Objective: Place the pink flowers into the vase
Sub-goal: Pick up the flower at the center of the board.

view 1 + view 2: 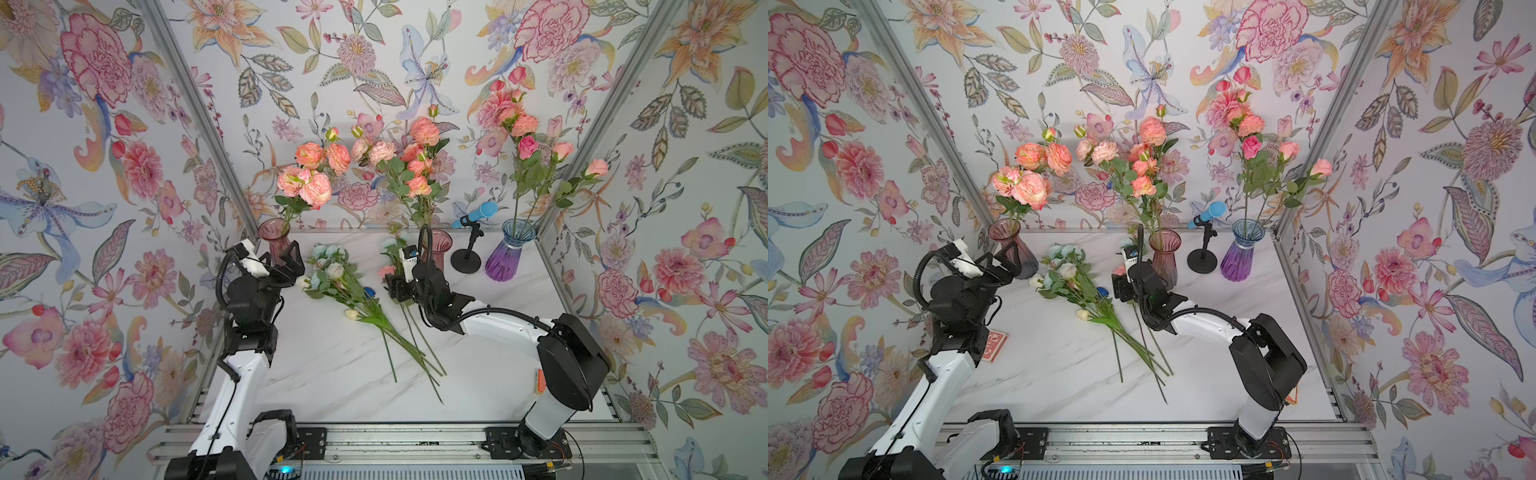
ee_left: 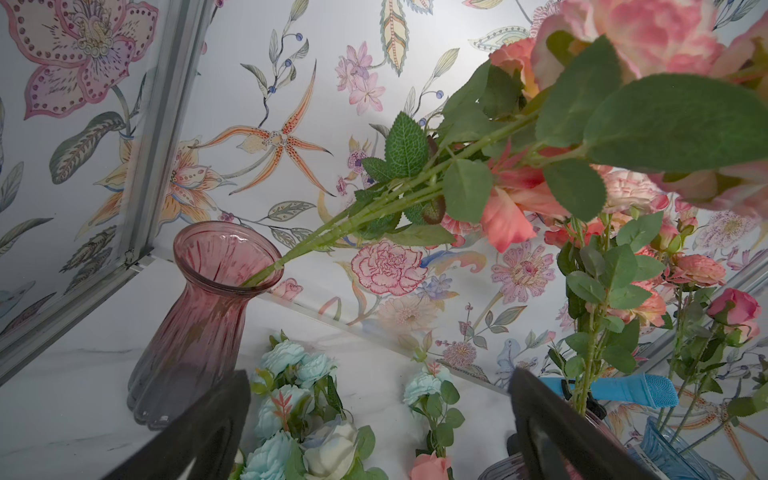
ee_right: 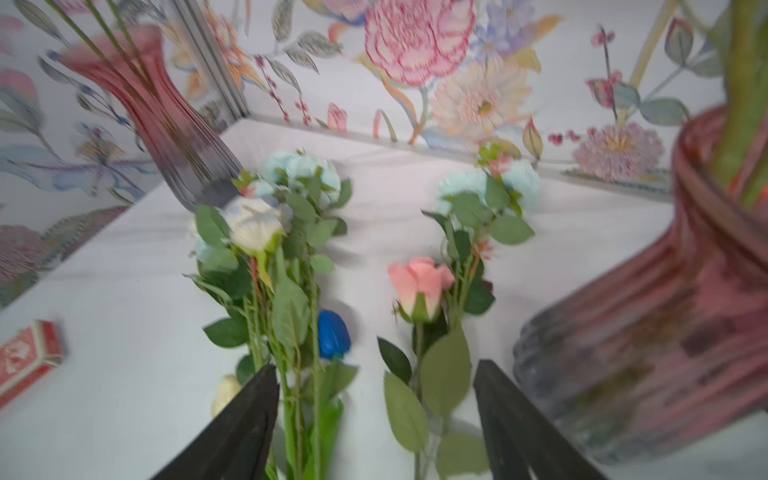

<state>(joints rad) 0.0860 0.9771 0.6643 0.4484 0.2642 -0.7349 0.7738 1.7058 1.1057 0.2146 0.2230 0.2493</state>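
Printed floral wallpaper [image 1: 104,166] covers the three walls around a white marbled table [image 1: 332,374]. Bare metal frame posts [image 1: 199,112] run up the two back corners.

Near the table's left edge a red card box [image 1: 994,345] lies flat beside the left arm, as seen in a top view. In the back left corner the left pink vase [image 1: 274,245] stands upright, with a bunch of pink flowers [image 1: 309,174] leaning out of its mouth. The left end effector [image 1: 291,262] hovers just in front of that vase, its fingers spread wide and nothing between them.

To the right, a bundle of pale blue and white stems [image 1: 336,274] lies on the table with its heads toward the back wall. A small blue object [image 1: 369,292] sits beside it. Next lies a single pink rose [image 3: 419,282], flat on the table with its stem pointing to the front. The right end effector [image 3: 375,368] is low over these stems, with its fingers apart and clamped on nothing; its wrist view is blurred.

Just beside it the middle pink vase [image 1: 439,249] holds tall coral blooms [image 1: 415,166]. Further right a blue microphone [image 1: 473,214] sits on a black stand [image 1: 465,259]. In the back right corner the blue and purple vase [image 1: 509,255] holds pink and salmon roses [image 1: 530,145].
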